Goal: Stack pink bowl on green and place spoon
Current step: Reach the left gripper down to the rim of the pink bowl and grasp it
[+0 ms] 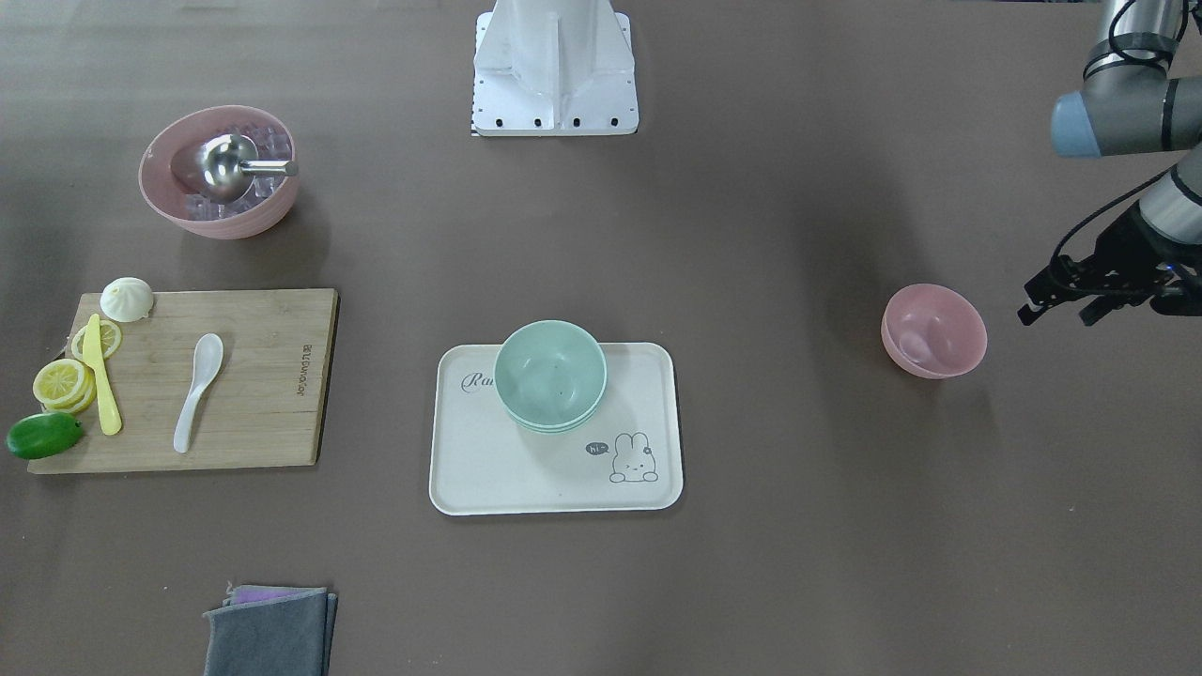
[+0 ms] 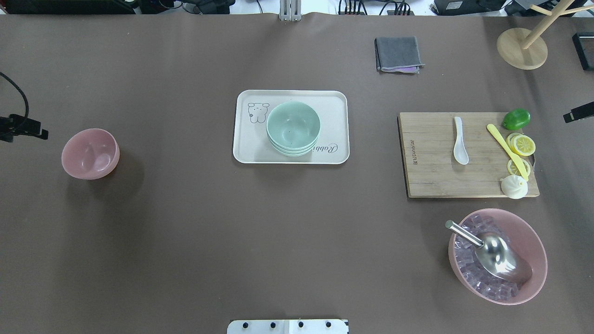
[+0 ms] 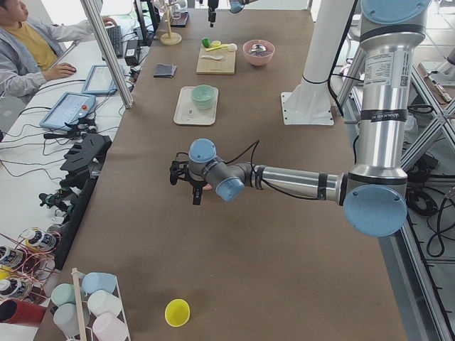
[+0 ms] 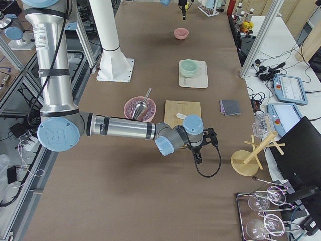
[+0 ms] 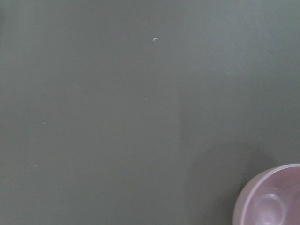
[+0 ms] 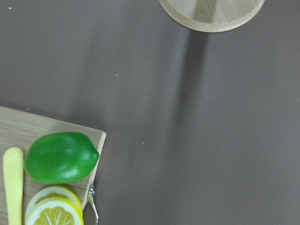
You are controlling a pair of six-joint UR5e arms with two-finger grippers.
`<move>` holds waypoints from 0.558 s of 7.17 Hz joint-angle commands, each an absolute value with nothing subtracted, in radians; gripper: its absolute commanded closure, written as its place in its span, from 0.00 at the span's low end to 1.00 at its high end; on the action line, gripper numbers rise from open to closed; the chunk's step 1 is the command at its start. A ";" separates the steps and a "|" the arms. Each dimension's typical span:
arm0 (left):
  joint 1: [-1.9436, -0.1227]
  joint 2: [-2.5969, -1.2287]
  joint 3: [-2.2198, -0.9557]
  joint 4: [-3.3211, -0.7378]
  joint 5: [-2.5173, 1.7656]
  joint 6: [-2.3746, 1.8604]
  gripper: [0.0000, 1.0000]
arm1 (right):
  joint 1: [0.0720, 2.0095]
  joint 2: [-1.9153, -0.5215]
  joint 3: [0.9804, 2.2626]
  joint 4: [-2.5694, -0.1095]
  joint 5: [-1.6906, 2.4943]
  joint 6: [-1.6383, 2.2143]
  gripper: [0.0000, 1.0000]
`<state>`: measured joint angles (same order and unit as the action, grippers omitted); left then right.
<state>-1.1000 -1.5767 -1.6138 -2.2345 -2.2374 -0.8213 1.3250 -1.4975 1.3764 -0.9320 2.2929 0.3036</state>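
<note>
**Pink bowl and spoon both off the tray**

On the tray (image 1: 554, 479), mouth up: a stack of green bowls (image 1: 550, 374), nothing inside the top one.

Well away from the tray, toward the robot's left, on bare table: the pink bowl (image 1: 933, 330), upright and empty, touching nothing.

Farther out from the tray on that same side, well in from the table's edge: the left gripper (image 1: 1059, 314), above the tabletop, near the pink bowl but apart from it. Fingers spread wide, with nothing between them. In the left wrist view, only a slice of the pink bowl's rim at the lower right corner.

Well away from the tray toward the robot's right: a wooden cutting board (image 1: 272, 394), and flat on it the white spoon (image 1: 199, 390), beside a yellow knife (image 1: 101, 376), lemon slices (image 1: 64, 383) and a green fruit (image 1: 43, 435).

Farther from the tray again, beyond the board's outer end: the right gripper (image 4: 197, 155), above the table. Its fingers are spread wide; nothing seen in its hold.
</note>
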 commanded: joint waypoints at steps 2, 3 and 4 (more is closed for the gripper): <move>-0.987 -1.607 -1.612 -2.227 -2.224 -0.876 0.05 | 1.315 -1.496 1.373 -0.931 2.289 0.313 0.00; -0.985 -1.614 -1.591 -2.226 -2.208 -0.874 0.08 | 1.312 -1.496 1.373 -0.931 2.289 0.313 0.00; -0.982 -1.615 -1.580 -2.226 -2.168 -0.877 0.16 | 1.310 -1.497 1.373 -0.931 2.289 0.313 0.00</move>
<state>-0.9895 -1.6098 -1.5964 -2.2271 -2.2042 -0.8736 1.3126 -1.4959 1.3731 -0.9311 2.2888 0.3127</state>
